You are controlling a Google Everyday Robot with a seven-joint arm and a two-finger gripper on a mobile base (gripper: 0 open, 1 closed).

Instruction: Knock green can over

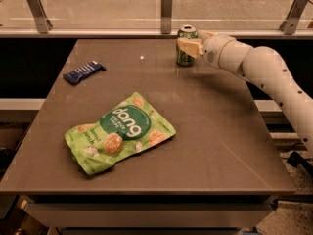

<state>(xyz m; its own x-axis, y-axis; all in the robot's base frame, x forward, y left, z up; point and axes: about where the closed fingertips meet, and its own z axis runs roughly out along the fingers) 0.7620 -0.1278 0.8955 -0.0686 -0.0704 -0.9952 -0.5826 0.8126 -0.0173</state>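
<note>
The green can stands upright near the far edge of the table, a small green can with a silver top rim. My gripper reaches in from the right at the end of the white arm. It sits right at the can, level with its upper half, and partly covers the can's front. I cannot tell whether it touches the can.
A light-green "dang" snack bag lies flat on the front left of the table. A dark blue snack bar lies at the left. A glass barrier with metal posts runs along behind the far edge.
</note>
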